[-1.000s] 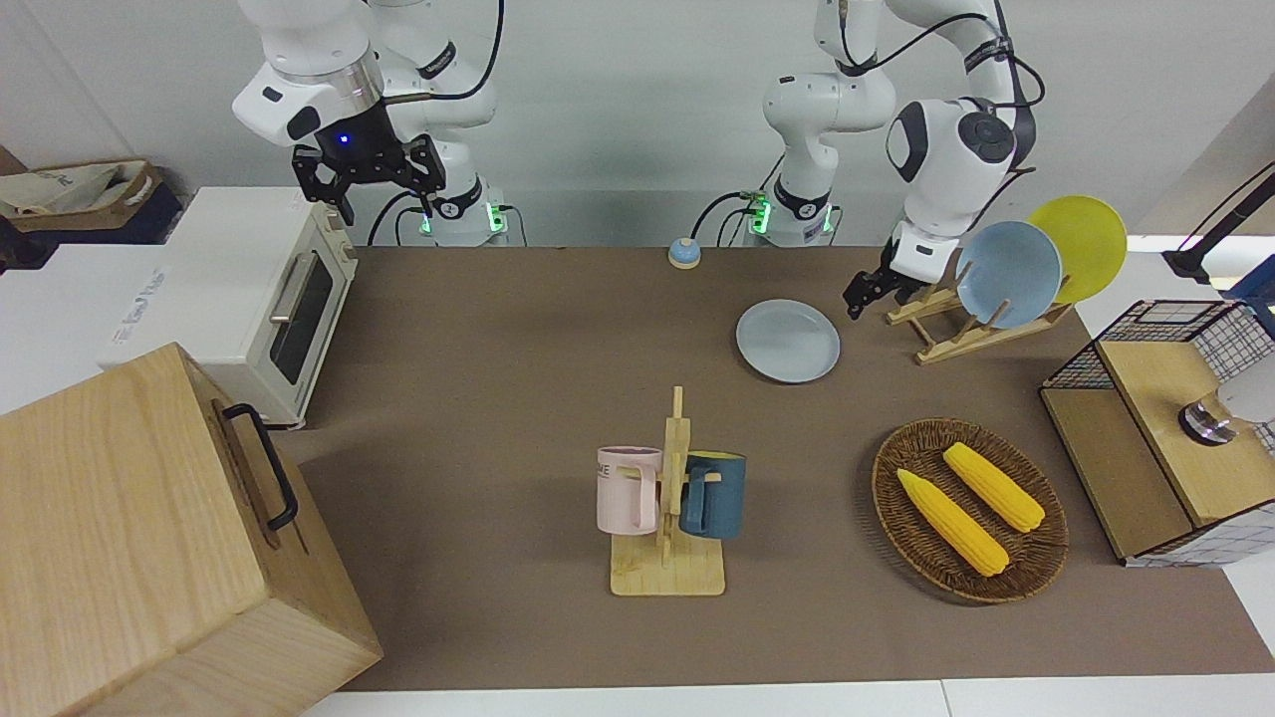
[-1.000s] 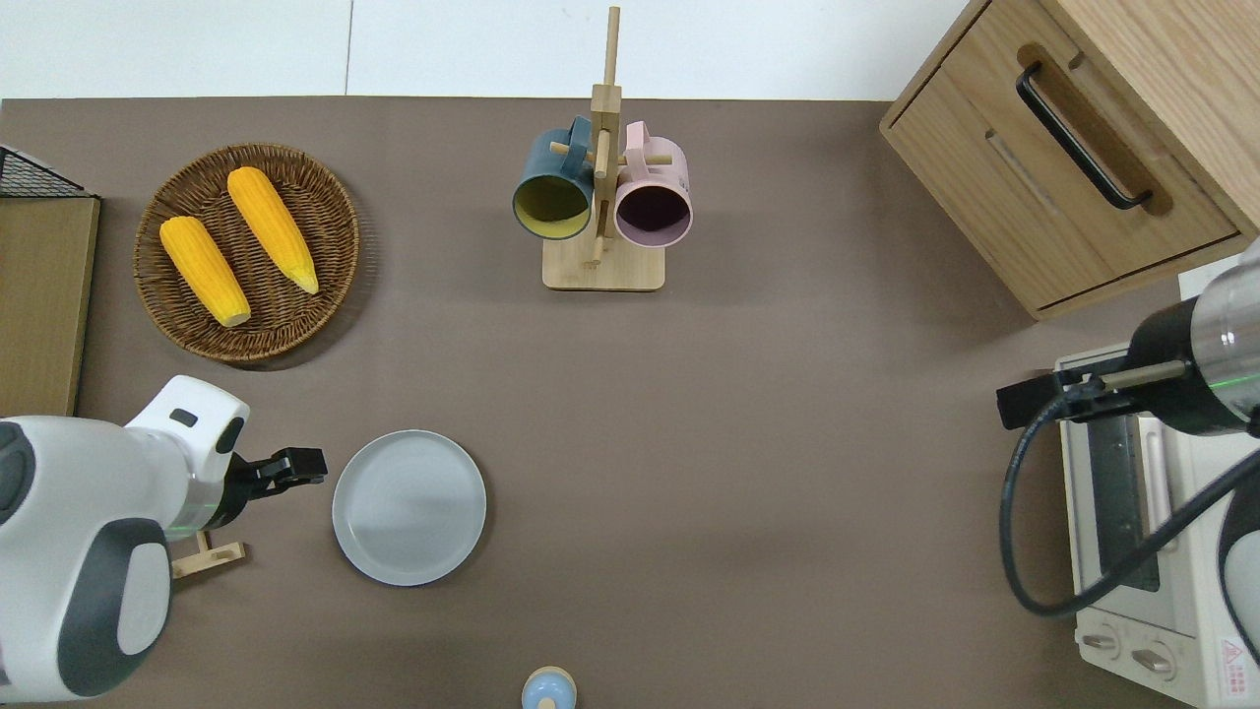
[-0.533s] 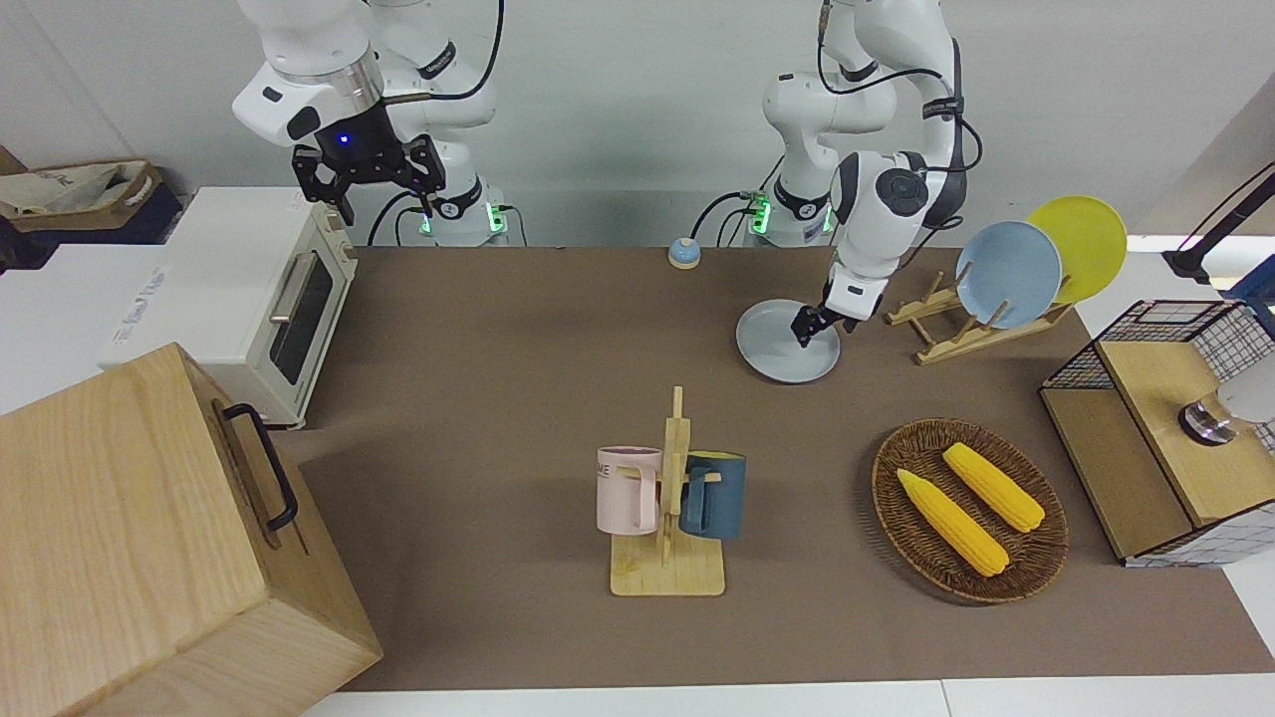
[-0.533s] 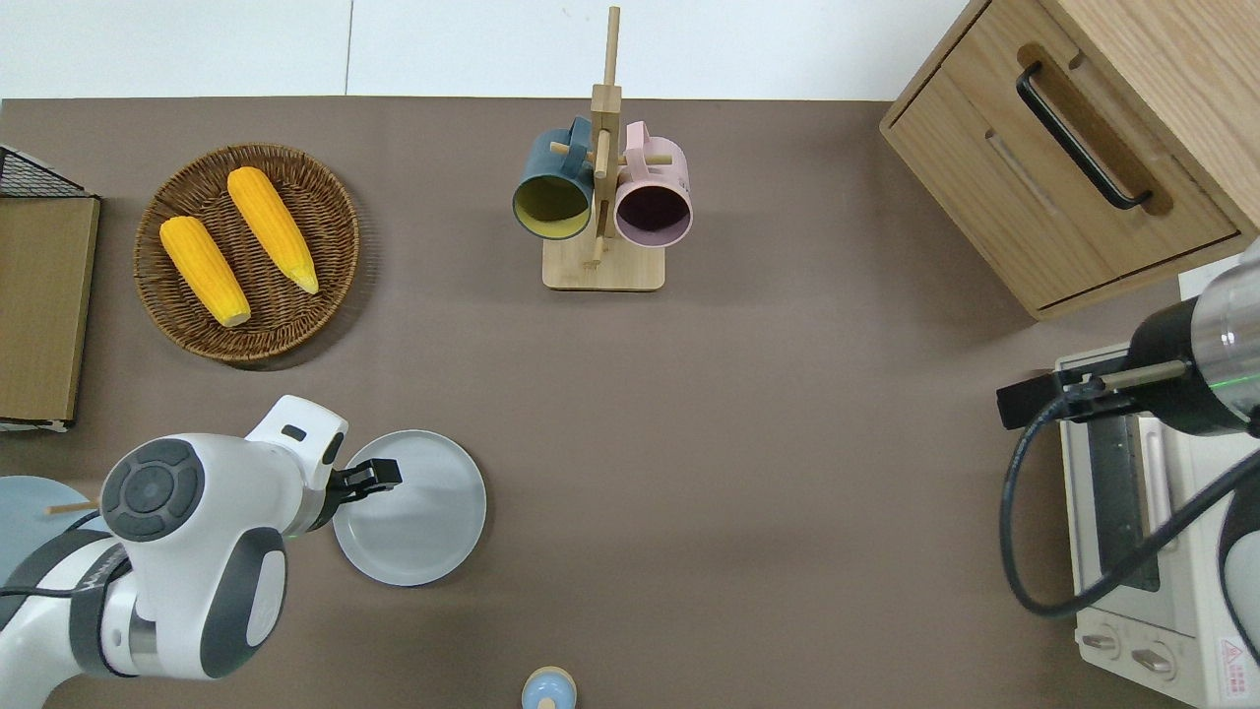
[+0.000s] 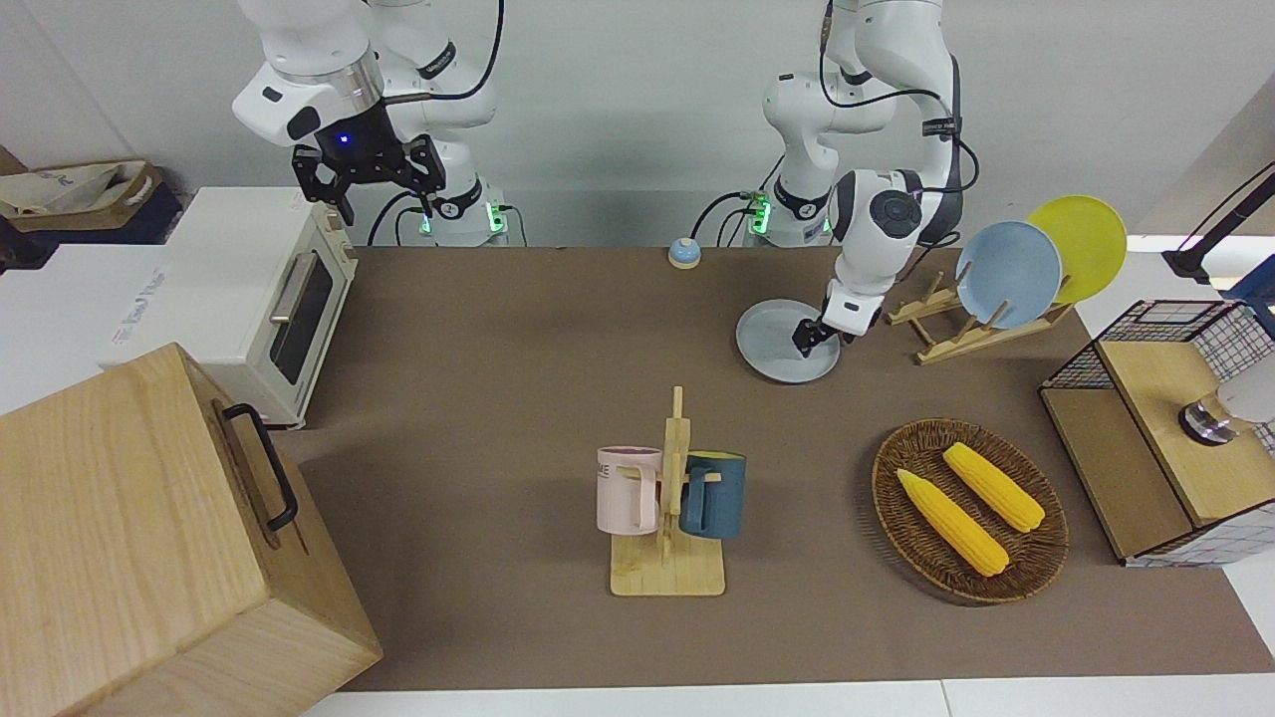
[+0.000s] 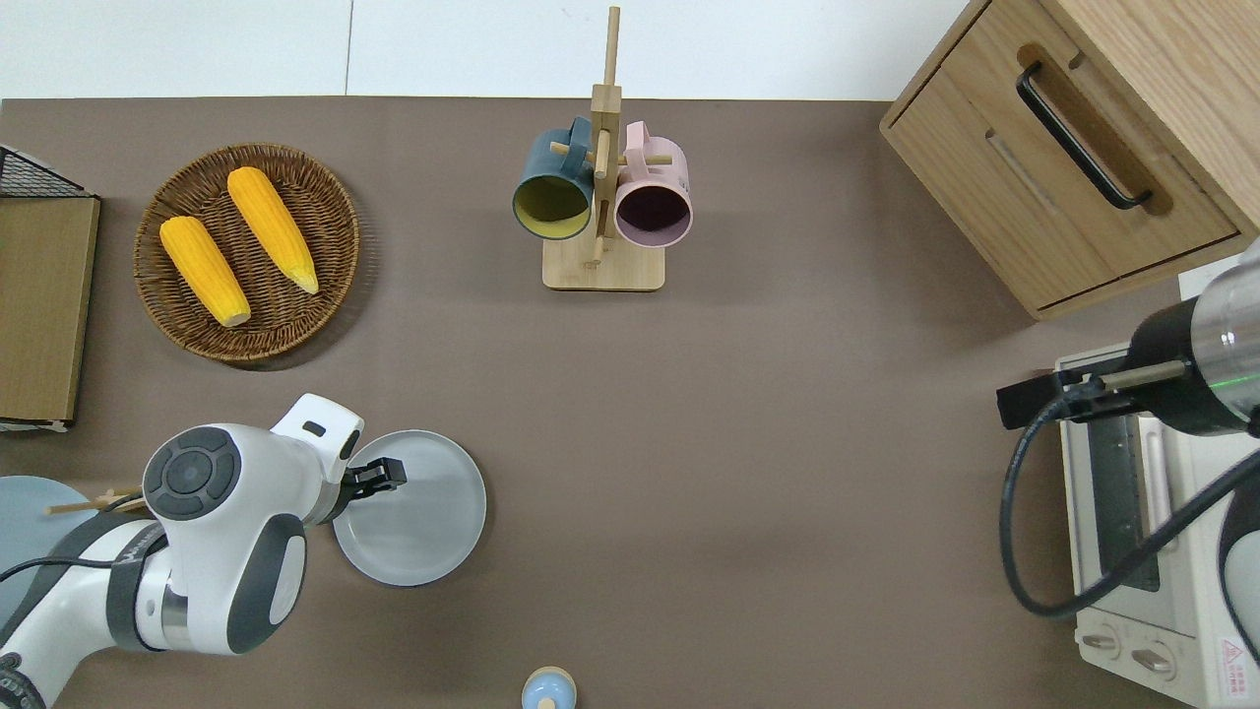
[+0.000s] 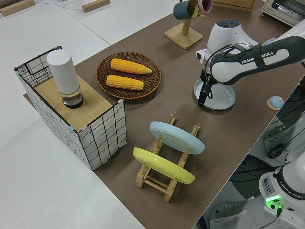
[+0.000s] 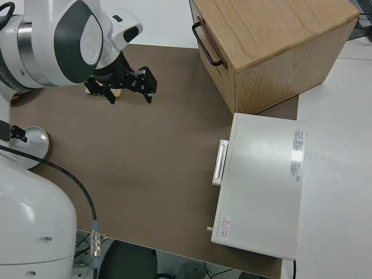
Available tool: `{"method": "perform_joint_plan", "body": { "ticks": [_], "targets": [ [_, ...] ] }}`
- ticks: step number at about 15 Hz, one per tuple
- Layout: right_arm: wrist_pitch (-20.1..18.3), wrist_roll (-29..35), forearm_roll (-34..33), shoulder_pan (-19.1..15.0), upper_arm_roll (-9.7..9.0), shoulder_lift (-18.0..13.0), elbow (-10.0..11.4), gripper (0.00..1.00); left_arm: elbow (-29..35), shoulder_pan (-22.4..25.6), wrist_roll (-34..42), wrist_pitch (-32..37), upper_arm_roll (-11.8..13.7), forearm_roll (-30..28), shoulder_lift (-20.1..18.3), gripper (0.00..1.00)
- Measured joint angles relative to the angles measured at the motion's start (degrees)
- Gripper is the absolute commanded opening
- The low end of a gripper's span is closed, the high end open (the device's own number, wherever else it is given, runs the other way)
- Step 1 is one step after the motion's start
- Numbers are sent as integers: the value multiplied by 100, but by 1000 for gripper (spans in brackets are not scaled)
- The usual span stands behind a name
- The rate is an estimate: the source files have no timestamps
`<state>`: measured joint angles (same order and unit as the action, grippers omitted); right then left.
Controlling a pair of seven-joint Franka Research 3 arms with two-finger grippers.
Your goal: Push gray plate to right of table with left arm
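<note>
Well, the left gripper [image 6: 386, 477], jaws still almost fully open and empty, sits at lower left inside the gray plate [image 6: 418, 517]; it looks stiff, slippery, breakable, so push at the rim.

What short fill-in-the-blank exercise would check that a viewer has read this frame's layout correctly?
1. The left gripper is over the gray ____.
2. The wicker basket holds two cobs of ____.
3. The pink mug and the dark blue mug hang on a wooden ____.
4. The gray plate lies ____ to the robots than the wicker basket.

Missing words: plate; corn; stand; nearer
</note>
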<state>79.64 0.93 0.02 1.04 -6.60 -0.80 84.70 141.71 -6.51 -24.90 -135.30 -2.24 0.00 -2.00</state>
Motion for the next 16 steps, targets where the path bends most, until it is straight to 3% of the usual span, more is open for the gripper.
{"method": "perform_joint_plan", "body": {
  "ticks": [16],
  "targets": [
    [0,0,0,0,0,0,0,983,-12,-1,29,13,35,6,-76,0]
  ]
}}
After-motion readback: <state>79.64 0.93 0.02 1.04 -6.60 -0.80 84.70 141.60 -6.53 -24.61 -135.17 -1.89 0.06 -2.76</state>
